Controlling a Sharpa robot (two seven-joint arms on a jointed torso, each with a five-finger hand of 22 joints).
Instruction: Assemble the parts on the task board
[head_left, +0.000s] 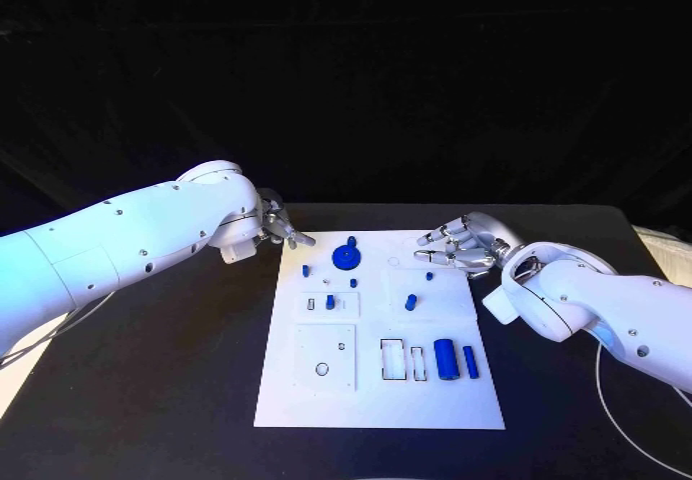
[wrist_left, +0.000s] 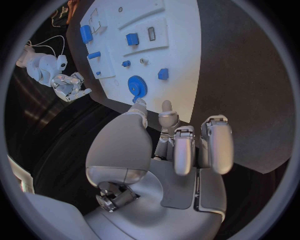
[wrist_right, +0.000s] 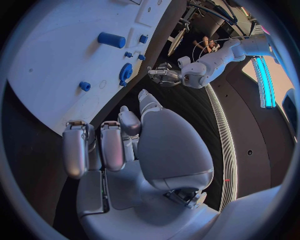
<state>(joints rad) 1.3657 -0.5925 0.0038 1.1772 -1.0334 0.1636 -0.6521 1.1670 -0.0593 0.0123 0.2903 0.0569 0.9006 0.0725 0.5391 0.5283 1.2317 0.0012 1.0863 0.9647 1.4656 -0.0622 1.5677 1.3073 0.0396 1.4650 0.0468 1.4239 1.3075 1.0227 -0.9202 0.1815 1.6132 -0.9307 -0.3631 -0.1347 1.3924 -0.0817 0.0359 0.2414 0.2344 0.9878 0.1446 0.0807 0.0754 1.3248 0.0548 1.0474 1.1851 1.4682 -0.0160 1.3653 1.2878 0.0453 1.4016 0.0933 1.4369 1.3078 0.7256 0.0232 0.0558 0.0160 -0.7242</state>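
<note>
- Lying flat in the middle of the black counter (head_left: 144, 400) is the white task board (head_left: 378, 395), with both hands near its far end.
- The left hand (head_left: 274, 232) hovers just beyond the board's far left corner; its fingers are apart and slightly curled, and it holds nothing.
- The right hand (head_left: 462, 248) is over the far right corner of the board, fingers spread, and it is also empty.
- A blue gear (head_left: 346, 256) stands near the far edge of the board, between the two hands, touching neither.
- Small blue pegs (head_left: 329, 300) stand around the middle of the board, some of them in white raised blocks.
- Two blue cylinders (head_left: 444, 360) lie side by side near the right edge of the board, on the near half, beside an outlined rectangular slot (head_left: 392, 360).
- In the left wrist view, the left hand's fingertips (wrist_left: 167, 106) are close to the gear, over the white board's edge.
</note>
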